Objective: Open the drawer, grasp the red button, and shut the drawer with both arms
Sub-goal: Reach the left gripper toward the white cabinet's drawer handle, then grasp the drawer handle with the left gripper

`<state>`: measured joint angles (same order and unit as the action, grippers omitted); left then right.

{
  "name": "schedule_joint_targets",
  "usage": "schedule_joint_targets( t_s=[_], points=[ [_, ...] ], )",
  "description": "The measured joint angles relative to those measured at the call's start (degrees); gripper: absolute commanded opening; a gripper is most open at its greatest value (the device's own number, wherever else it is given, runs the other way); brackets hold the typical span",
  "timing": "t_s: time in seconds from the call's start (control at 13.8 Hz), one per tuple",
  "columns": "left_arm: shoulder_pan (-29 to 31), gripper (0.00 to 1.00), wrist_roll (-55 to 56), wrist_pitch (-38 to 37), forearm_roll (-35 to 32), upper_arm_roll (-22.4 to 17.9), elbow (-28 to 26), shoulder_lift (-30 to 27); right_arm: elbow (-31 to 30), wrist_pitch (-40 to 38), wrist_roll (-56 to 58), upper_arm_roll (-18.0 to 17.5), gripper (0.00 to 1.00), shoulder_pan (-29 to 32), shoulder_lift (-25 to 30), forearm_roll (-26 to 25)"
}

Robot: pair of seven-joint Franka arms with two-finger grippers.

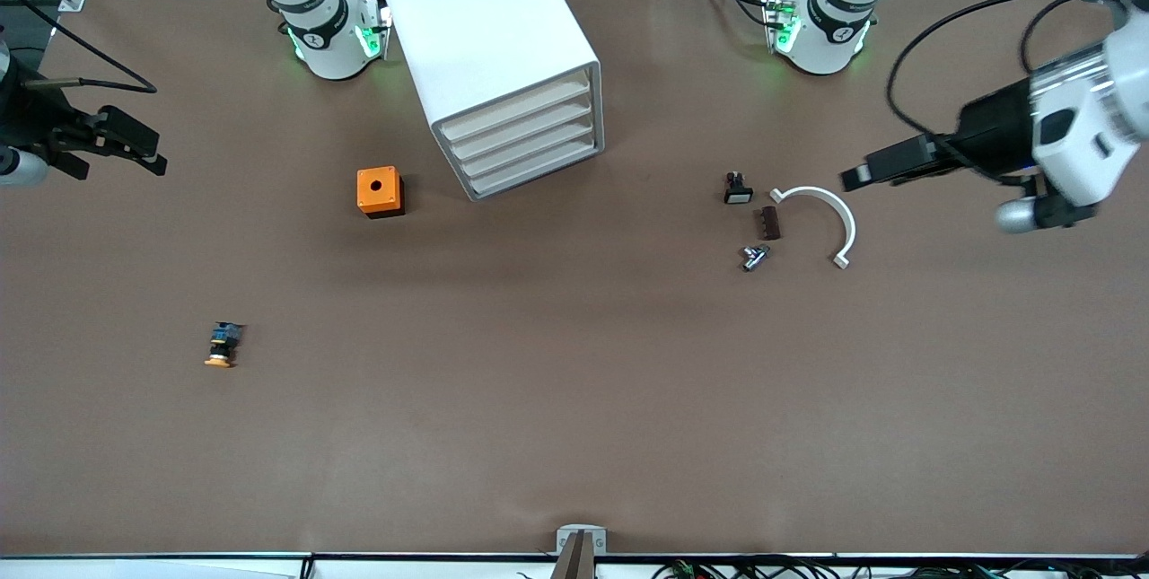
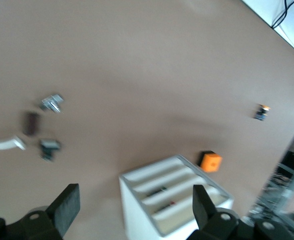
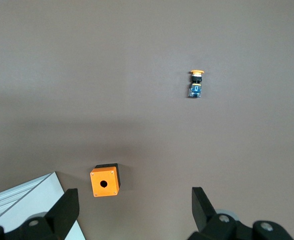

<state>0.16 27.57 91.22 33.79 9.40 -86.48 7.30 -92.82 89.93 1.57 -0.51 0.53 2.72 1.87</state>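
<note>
The white cabinet (image 1: 489, 31) stands near the robots' bases, all four drawers shut. The uppermost drawer (image 1: 516, 109) shows its flat cream front. The cabinet also shows in the left wrist view (image 2: 137, 220), with small dark things in the gaps between its drawers. I see no red-capped button clearly. My left gripper (image 1: 855, 175) is open and empty in the air at the left arm's end, beside a white arc; its own view (image 2: 136, 202) shows the jaws wide apart. My right gripper (image 1: 144, 148) is open and empty over the right arm's end, jaws wide in its own view (image 3: 134, 207).
An orange box (image 1: 380, 191) sits beside the cabinet. An orange-capped button (image 1: 221, 346) lies nearer the front camera. A black white-faced button (image 1: 738, 188), a brown piece (image 1: 769, 222), a metal piece (image 1: 754, 257) and the white arc (image 1: 830, 215) lie toward the left arm's end.
</note>
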Motion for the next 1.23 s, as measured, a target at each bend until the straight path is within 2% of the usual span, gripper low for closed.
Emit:
schedule_joint_targets(
  t_s=[0.22,0.51,0.87,1.23],
  points=[
    [-4.67,0.99,12.31,0.57,4.89,0.11,1.49,4.86,0.01,-0.19,0.00,0.02,1.00,0.00,0.01,0.00],
    [-12.51,0.99,27.31,2.69,5.65,0.24,5.11,12.79,0.06,-0.27,0.00,0.09,1.00,0.01,0.03,0.00],
    [-19.84,0.99,47.52,10.22,9.49,0.24,6.02,21.21,0.31,-0.27,0.00,0.12,1.00,0.01,0.06,-0.01],
    [-25.30,0.99,65.72,10.26,9.60,0.25,7.07,31.13,0.29,-0.27,0.00,0.15,1.00,0.02,0.03,-0.12]
  ],
)
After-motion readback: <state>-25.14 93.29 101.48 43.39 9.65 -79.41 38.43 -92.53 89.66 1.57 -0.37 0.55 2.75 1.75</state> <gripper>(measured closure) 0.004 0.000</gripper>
